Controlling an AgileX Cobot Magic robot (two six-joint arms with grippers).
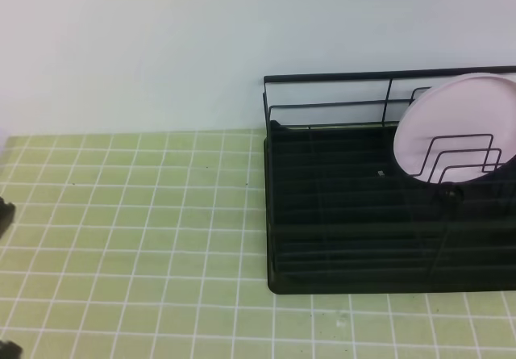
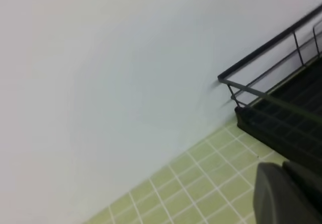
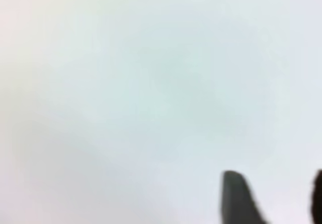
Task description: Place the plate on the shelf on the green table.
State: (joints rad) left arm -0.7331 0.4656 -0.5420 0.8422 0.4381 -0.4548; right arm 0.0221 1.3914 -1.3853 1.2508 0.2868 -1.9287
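The pale pink plate (image 1: 459, 129) stands on edge, leaning back, in the looped dividers at the right end of the black wire shelf (image 1: 322, 81). The shelf sits on the green tiled table (image 1: 145, 214) against the white wall. Its left corner also shows in the left wrist view (image 2: 261, 90). Of my left gripper only a dark finger (image 2: 282, 196) shows at the lower right of its wrist view, well left of the shelf. My right gripper (image 3: 276, 199) shows two dark fingertips with an empty gap between them, facing the blank white wall. It is not in the high view.
A white wall (image 1: 161, 44) runs along the back of the table. Dark bits of the left arm (image 1: 4, 214) show at the far left edge of the high view. Bare tiles lie left of and in front of the shelf.
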